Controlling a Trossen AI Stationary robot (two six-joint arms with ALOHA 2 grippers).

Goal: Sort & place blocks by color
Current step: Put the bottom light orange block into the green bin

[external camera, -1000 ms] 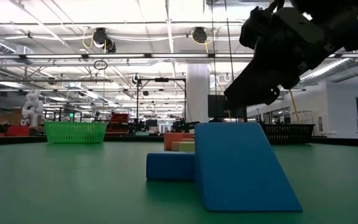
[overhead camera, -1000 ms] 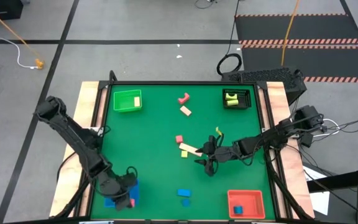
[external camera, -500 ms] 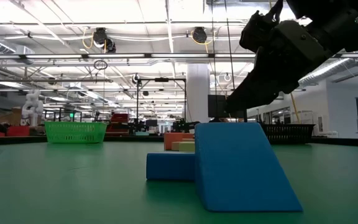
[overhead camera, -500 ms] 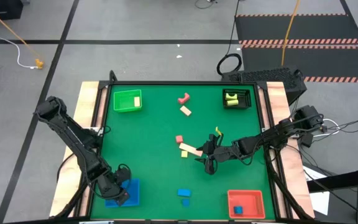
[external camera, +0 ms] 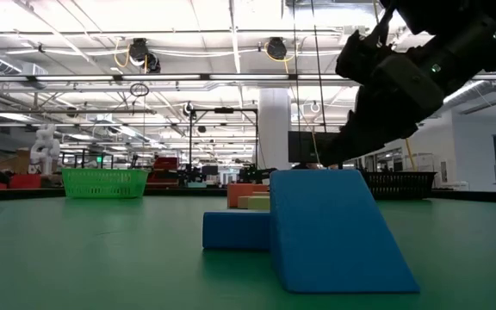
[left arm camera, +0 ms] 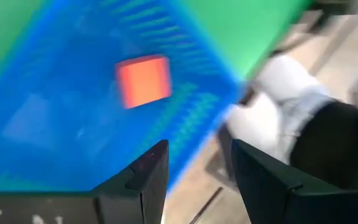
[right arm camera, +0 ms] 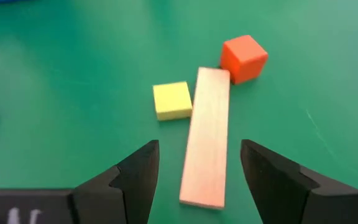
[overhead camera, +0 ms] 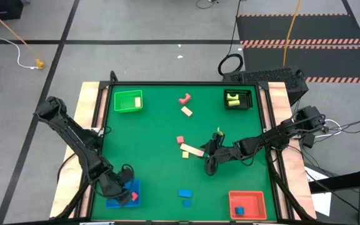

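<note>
A red block [left arm camera: 143, 81] lies flat on the floor of the blue tray [left arm camera: 55, 124] at the table's near left corner. My left gripper [left arm camera: 194, 174] hangs open just above it [overhead camera: 125, 189], touching nothing. Mid-table lie a tan bar [right arm camera: 207, 137], a yellow block [right arm camera: 172, 99] and a red cube [right arm camera: 243, 58], all flat on the green mat. My right gripper [right arm camera: 197, 177] is open, its fingers on either side of the bar's near end and clear of it [overhead camera: 210, 160].
A green tray [overhead camera: 125, 107] sits far left, a black tray [overhead camera: 247, 103] far right, and a red tray [overhead camera: 255, 199] holding a blue block near right. Two blue blocks [overhead camera: 185, 195] lie near the front edge. A red piece [overhead camera: 184, 99] and a tan one [overhead camera: 186, 111] lie farther back.
My left gripper has let go of the red block, which now lies loose in the blue tray, and the gripper has drawn back slightly from the table's near edge. My right gripper has tipped a little while staying over the tan bar.
</note>
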